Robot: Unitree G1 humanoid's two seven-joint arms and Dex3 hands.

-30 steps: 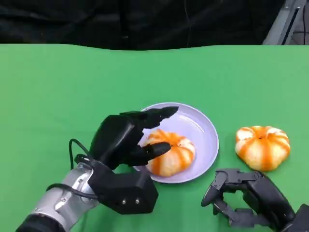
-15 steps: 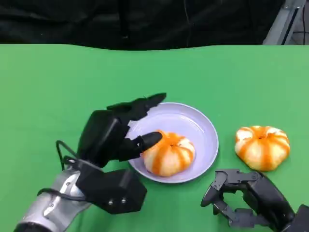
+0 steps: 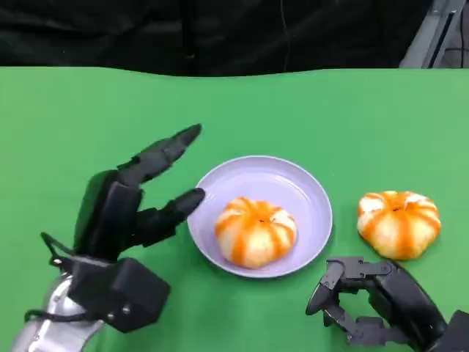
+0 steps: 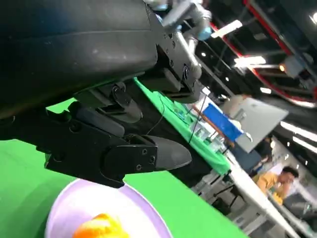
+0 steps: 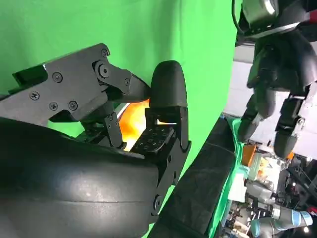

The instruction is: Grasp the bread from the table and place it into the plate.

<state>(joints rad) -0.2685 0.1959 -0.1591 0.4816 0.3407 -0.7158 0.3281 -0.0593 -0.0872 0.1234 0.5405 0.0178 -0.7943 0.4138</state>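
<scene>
Fingers (image 3: 165,158) of the left hand (image 3: 121,213) are spread apart and hold nothing; the hand sits just beside the plate (image 3: 293,187) on its left, clear of the rim. One bread (image 3: 256,231) lies inside the plate, toward its near side. A second bread (image 3: 398,224) lies on the green table (image 3: 352,117), right of the plate and apart from it. The right hand (image 3: 377,301) rests near the table's front edge, just short of that second bread, fingers partly curled with nothing in them; whether they are properly closed I cannot tell.

Judgement: the placed bread looks settled, so the left hand should draw away level and sideways, fingers kept wide, so nothing nudges the plate.

Hard to make out: left wrist view gives a sliver of plate and bread under dark fingers. Right wrist view shows an orange patch behind its fingers, presumably the bread on the plate. The right forearm is cut off by the frame edge.
</scene>
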